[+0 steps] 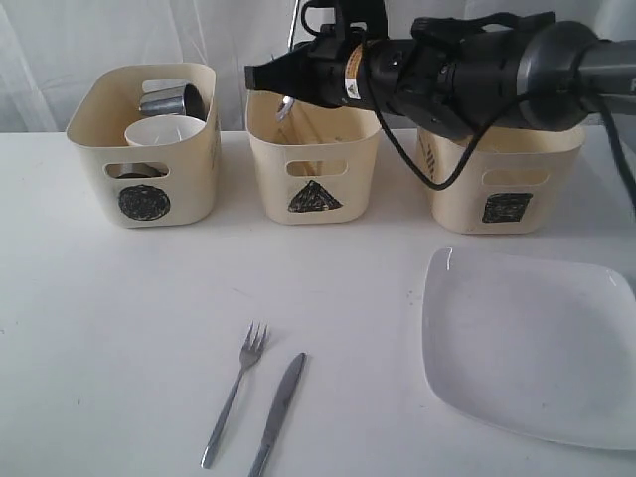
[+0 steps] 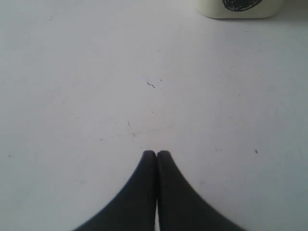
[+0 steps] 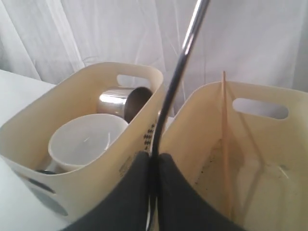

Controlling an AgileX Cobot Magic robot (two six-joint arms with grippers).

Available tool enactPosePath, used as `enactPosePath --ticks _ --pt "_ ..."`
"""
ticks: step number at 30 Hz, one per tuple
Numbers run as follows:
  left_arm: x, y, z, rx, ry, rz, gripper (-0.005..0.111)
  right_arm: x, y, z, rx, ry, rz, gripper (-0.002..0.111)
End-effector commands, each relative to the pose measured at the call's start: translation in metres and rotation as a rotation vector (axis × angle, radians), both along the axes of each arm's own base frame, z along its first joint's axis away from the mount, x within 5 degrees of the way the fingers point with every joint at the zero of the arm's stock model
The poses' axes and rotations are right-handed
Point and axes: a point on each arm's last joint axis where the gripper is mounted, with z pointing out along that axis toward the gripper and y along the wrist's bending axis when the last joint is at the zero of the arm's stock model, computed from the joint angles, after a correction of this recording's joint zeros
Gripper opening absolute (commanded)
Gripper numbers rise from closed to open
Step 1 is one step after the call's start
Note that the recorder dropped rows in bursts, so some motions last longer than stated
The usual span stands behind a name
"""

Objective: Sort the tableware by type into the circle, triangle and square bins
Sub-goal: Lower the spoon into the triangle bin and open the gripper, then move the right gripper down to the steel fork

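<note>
My right gripper [image 1: 254, 75] [image 3: 154, 156] is shut on a slim steel piece of cutlery [image 3: 179, 72] [image 1: 286, 105], held at the opening of the triangle bin [image 1: 268, 149] [image 3: 202, 110]. A steel mug [image 1: 174, 99] [image 3: 115, 102] and a white bowl [image 1: 159, 129] [image 3: 84, 139] lie in the circle bin. Wooden chopsticks [image 3: 224, 134] lean inside the triangle bin. The square bin [image 1: 502, 184] stands behind my right arm. A fork [image 1: 234, 397], a knife [image 1: 278, 412] and the white plate [image 1: 537, 348] lie on the table. My left gripper [image 2: 156, 153] is shut and empty over bare table.
The white table [image 1: 119, 328] runs to a white curtain [image 1: 60, 50] at the back. The circle bin's bottom edge [image 2: 240, 7] shows in the left wrist view. My right arm's cable [image 1: 417, 164] hangs in front of the square bin.
</note>
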Motion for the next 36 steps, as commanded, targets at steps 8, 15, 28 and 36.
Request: enactPosePath --ticks 8,15,28,36 --pt "-0.001 -0.001 -0.003 -0.013 0.022 -0.002 0.0 0.05 -0.021 -0.029 -0.031 -0.003 -0.065 0.01" --pt "-0.001 -0.001 -0.003 -0.013 0.022 -0.002 0.0 0.05 -0.025 -0.032 -0.097 0.02 -0.091 0.044" --pt "-0.001 -0.001 -0.003 -0.013 0.022 -0.002 0.0 -0.002 -0.042 0.044 -0.058 0.223 -0.406 0.045" --pt "-0.001 -0.001 -0.003 -0.013 0.022 -0.002 0.0 -0.092 -0.006 0.029 -0.358 0.816 -0.041 0.017"
